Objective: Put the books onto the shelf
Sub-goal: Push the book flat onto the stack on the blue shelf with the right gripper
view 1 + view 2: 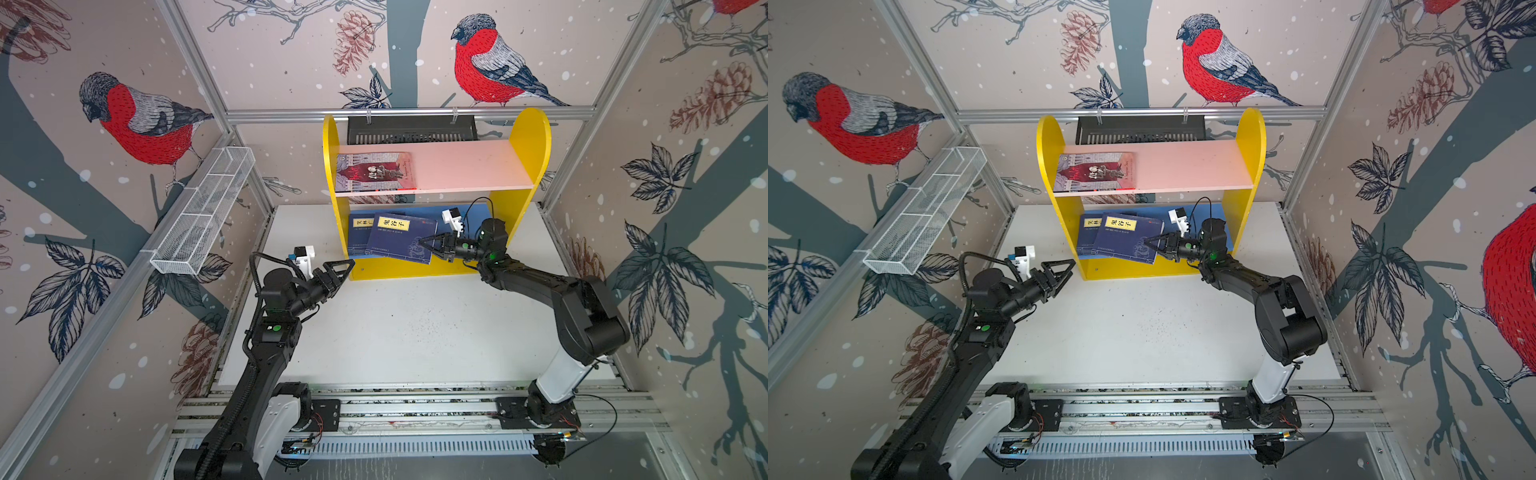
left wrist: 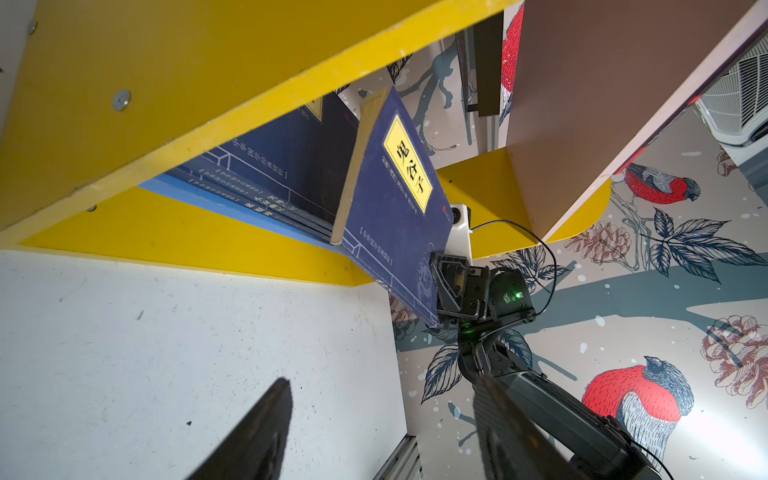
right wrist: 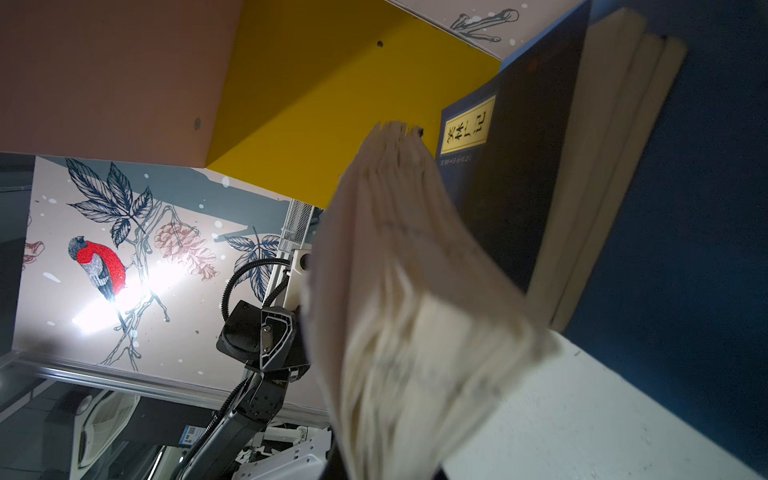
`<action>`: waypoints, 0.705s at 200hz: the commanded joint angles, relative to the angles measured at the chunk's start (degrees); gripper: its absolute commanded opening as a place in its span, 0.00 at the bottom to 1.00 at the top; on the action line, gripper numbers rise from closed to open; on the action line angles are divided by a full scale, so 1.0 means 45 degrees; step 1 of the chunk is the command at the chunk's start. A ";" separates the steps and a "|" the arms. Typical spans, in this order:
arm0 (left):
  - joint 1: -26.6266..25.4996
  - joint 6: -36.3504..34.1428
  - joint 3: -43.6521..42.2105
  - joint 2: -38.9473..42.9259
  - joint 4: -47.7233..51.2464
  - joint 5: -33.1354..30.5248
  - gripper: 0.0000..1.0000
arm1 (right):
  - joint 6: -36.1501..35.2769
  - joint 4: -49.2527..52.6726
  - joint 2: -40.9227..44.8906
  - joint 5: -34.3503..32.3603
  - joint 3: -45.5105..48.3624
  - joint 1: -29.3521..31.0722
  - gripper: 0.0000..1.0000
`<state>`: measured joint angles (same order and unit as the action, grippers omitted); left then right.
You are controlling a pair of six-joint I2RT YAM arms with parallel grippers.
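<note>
**Top views.** The shelf (image 1: 530, 137) stands at the far edge of the table (image 1: 395, 332). A grey-lilac book (image 1: 374, 171) lies flat on the pink upper board (image 1: 469, 166). A navy stack (image 1: 358, 237) lies at the left end of the blue lower board (image 1: 480, 208). The right gripper (image 1: 426, 243) is clamped on the near right corner of the held navy book (image 1: 399, 239), which sits askew, partly over the stack. The left gripper (image 1: 347, 266) hovers empty beside the shelf's left front corner, jaws apart. The number of books in the stack cannot be counted here.

**Left wrist view.** The held book (image 2: 395, 199) rises at a tilt from the stack. It appears straight and flat, so a corner pinch probably does not let it droop. A hold at mid-edge near the spine would likely carry it more steadily. The right gripper's contact (image 2: 446, 291) is partly masked by its own body.

**Right wrist view.** Fanned page edges (image 3: 407, 311), blurred, fill the centre and hide the right gripper's own fingertips. The loose pages suggest that the grip could slip. Three page blocks of the stack (image 3: 615, 166) appear beyond them, and the left gripper (image 3: 270, 336) shows behind.
</note>
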<state>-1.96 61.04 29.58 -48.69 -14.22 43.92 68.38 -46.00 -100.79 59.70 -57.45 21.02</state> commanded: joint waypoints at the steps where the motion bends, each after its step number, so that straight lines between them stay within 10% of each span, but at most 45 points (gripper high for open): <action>1: 0.0028 -0.0069 -0.0026 0.0009 -0.0547 0.0176 0.70 | 0.0902 -0.1839 -0.0435 0.0521 -0.0319 -0.0150 0.02; 141: 0.0055 -0.0070 -0.0048 -0.0128 -0.0593 0.0127 0.70 | 0.0527 -0.0452 -0.3031 0.1138 -0.2796 -0.0276 0.03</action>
<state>-1.87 61.08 29.36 -49.47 -14.81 43.92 75.96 -52.69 -114.28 63.99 -68.05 19.79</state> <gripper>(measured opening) 0.700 0.117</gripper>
